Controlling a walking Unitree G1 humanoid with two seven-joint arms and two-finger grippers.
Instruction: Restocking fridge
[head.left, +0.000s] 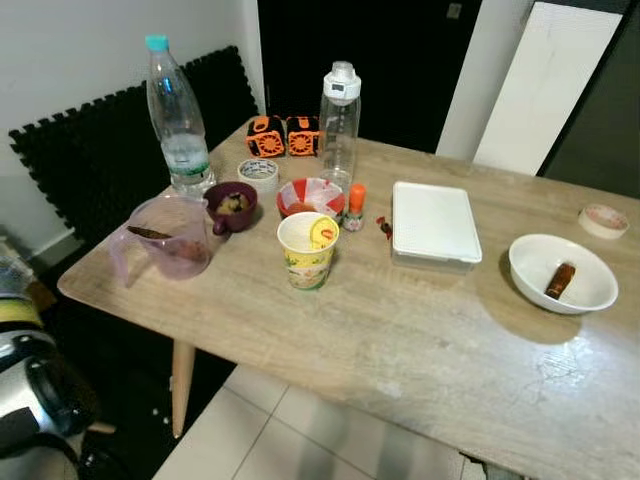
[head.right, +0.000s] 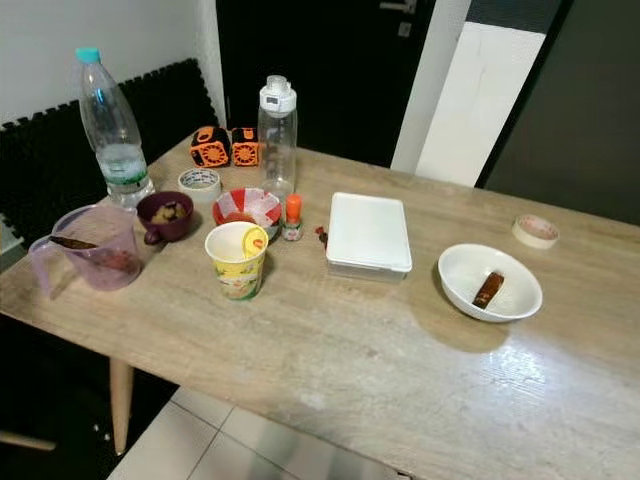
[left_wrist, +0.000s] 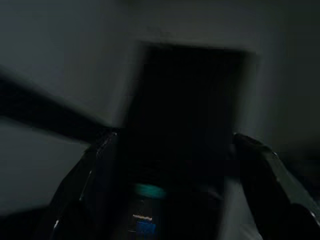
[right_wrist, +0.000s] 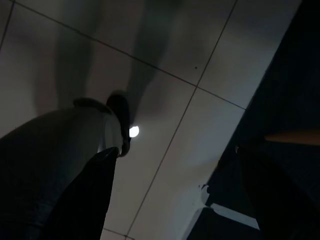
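Left gripper is moving above table height, right gripper (right_wrist: 175, 200) hangs idle: both spread wide, empty. White lidded container (head.left: 435, 224) sits on the wooden table (head.left: 400, 340), well ahead of both. Rigid, probably light, smooth-sided; grasp across its short sides.

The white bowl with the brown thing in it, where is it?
The white bowl sits on the wooden table toward the robot's right, past the flat white lidded box and near the tape roll.
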